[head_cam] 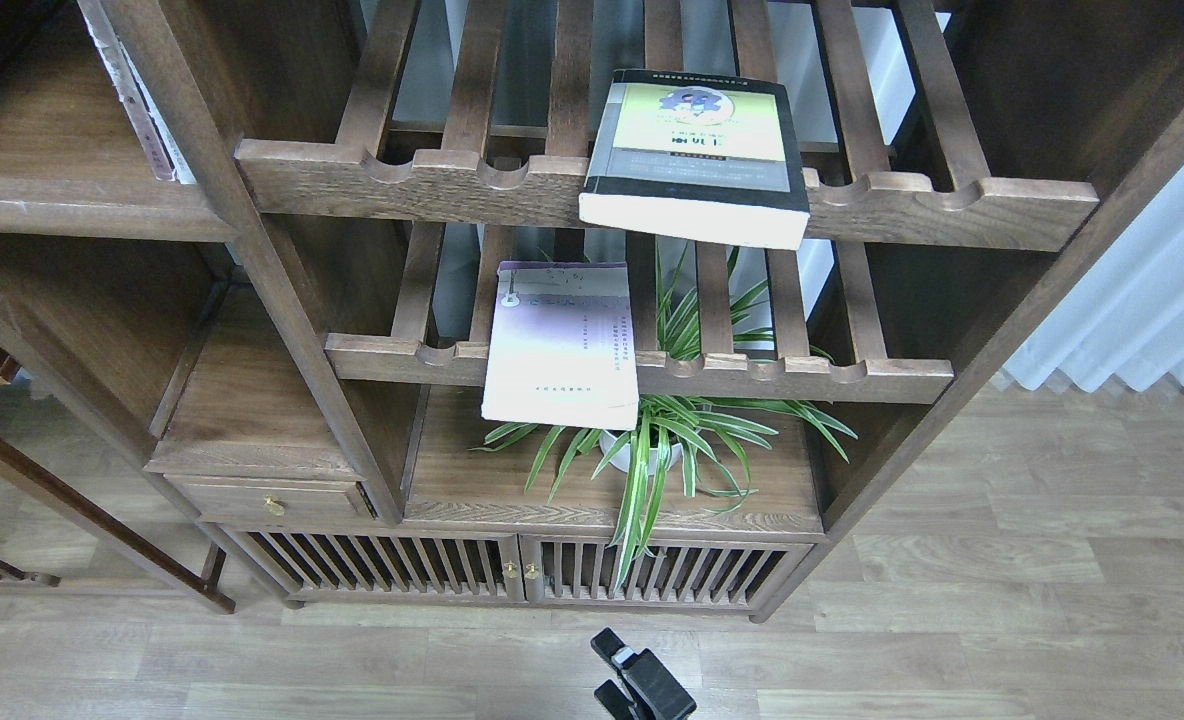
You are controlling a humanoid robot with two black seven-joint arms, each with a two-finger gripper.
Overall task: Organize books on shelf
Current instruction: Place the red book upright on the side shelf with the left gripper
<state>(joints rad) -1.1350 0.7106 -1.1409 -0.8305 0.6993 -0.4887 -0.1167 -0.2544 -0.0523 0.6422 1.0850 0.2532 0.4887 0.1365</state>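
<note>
The thick black-edged yellow-green book (694, 155) lies flat on the upper slatted rack, its page edge overhanging the notched front rail. The thin pale lavender-white book (562, 345) lies flat on the lower slatted rack and also overhangs the front. The red book is out of view. The solid dark-brown plank shelf (62, 200) is at the upper left, with bare wood showing. A black gripper (620, 668), which I take as my right one, pokes in at the bottom centre over the floor, far below the books. It is dark and small. My left gripper is out of view.
A thin worn white-spined book (132, 95) leans against the upright post at the plank shelf's right end. A potted spider plant (652, 450) stands under the lower rack. A drawer (272, 497) and slatted cabinet doors (512, 570) are below. A white curtain (1152, 300) hangs at right.
</note>
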